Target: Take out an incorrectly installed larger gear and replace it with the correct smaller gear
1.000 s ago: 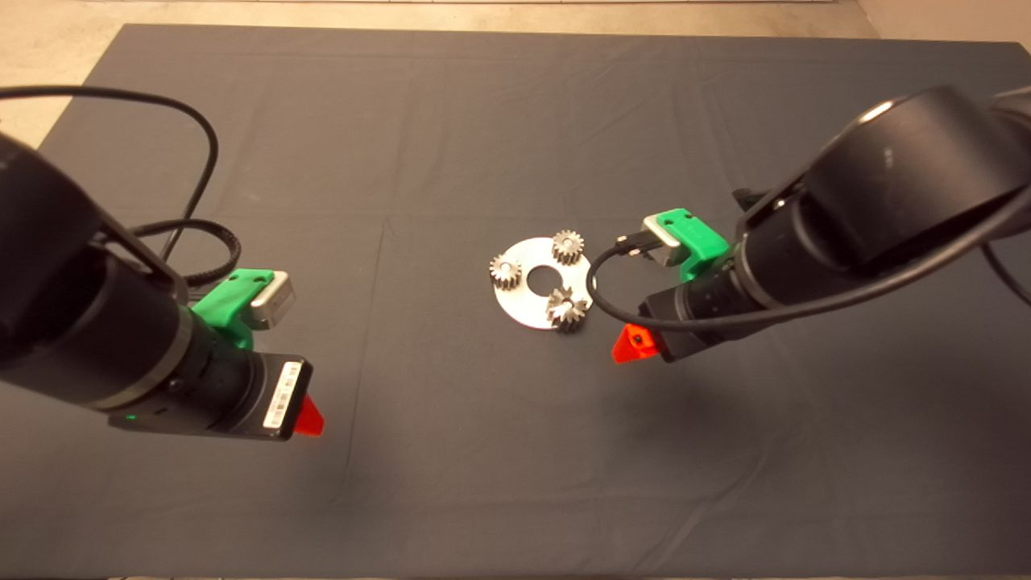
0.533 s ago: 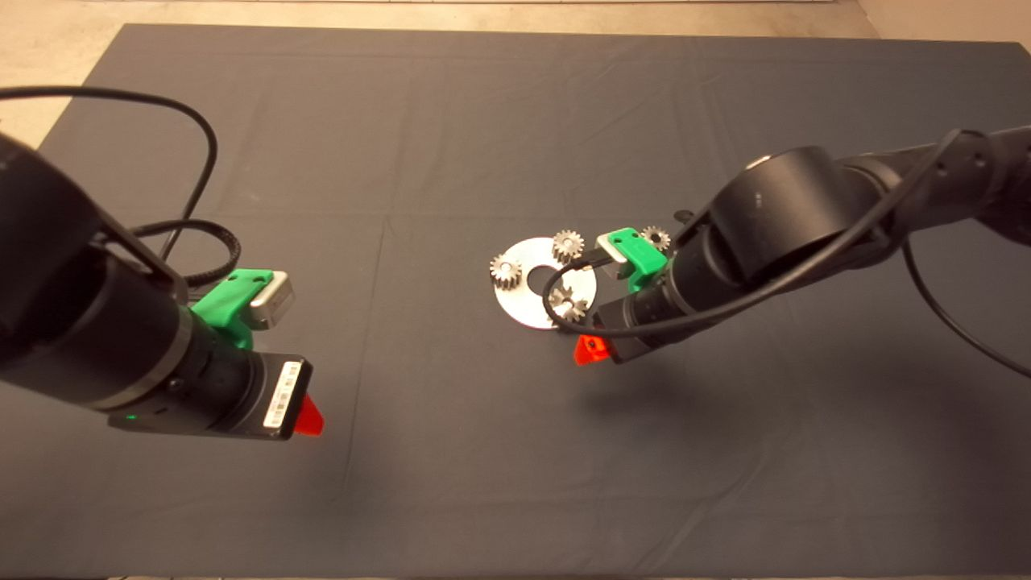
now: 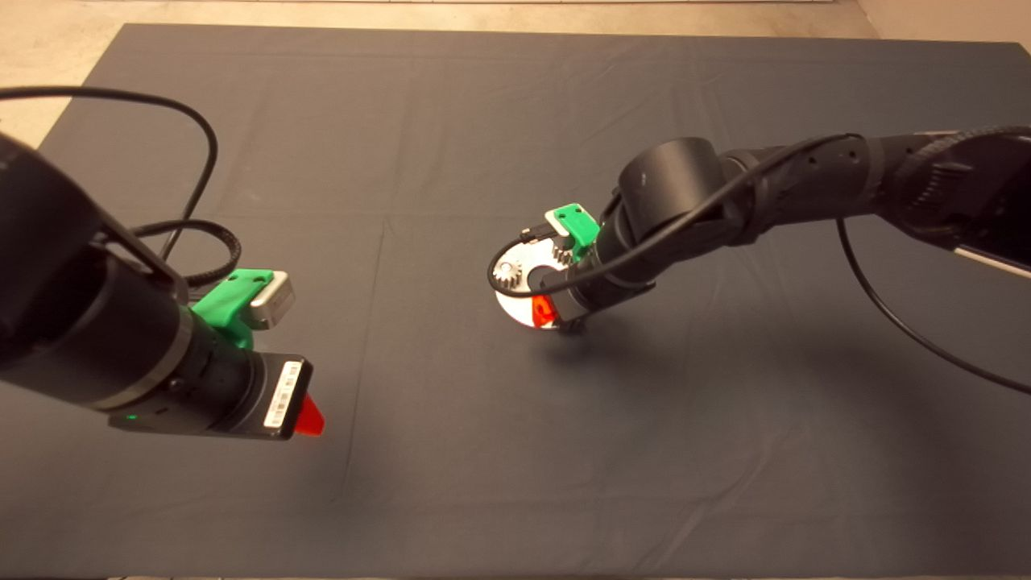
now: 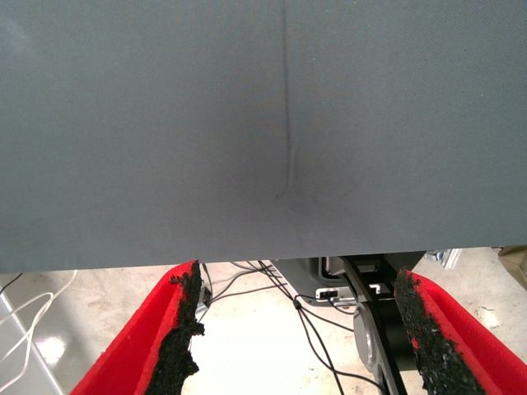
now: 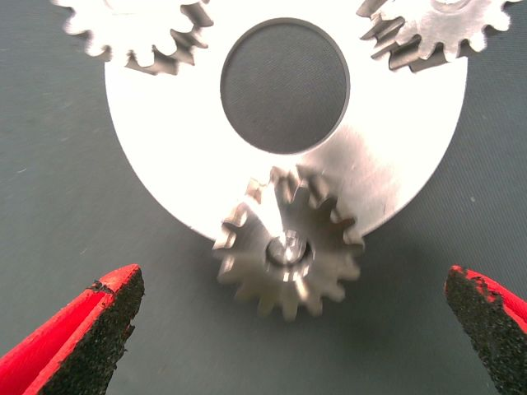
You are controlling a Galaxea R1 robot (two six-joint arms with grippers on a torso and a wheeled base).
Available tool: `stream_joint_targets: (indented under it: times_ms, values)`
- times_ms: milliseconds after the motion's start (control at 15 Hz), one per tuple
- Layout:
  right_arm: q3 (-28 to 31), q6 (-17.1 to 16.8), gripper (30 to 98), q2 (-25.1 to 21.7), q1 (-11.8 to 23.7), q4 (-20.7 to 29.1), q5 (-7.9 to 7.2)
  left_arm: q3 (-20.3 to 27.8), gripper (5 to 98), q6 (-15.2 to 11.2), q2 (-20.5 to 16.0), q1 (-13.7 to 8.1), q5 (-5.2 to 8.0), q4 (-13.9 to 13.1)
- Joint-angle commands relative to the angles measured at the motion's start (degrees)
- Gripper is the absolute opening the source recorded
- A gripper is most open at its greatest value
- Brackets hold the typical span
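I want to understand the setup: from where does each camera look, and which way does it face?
Head view: from above, down at the mat; both arms show, right gripper over the plate.
Left wrist view: on the left arm, facing the mat's edge and the floor; left gripper open.
Right wrist view: on the right arm, facing the larger gear; right gripper open.
Shared: plate, head and right wrist.

A dark grey mat [image 3: 451,121] covers the table, with pale beige floor [image 3: 48,48] beyond it.
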Motion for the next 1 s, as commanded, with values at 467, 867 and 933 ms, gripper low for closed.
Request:
stream_joint_targets:
  times_ms: [467, 867, 933]
  values:
    - [-6.04, -4.31, 97.0, 1.88, -3.09, -4.71, -7.3, 0.75, 59.2, -0.33, -0.1, -0.49, 7.57, 0.49]
    - [-6.06, -4.31, 97.0, 2.75, -3.09, -5.15, -7.3, 0.75, 59.2, -0.33, -0.02, -0.5, 7.57, 0.58]
    - [-6.06, -4.31, 96.0, 2.85, -3.09, -5.15, -7.3, 0.75, 59.2, -0.33, -0.1, -0.44, 7.57, 0.52]
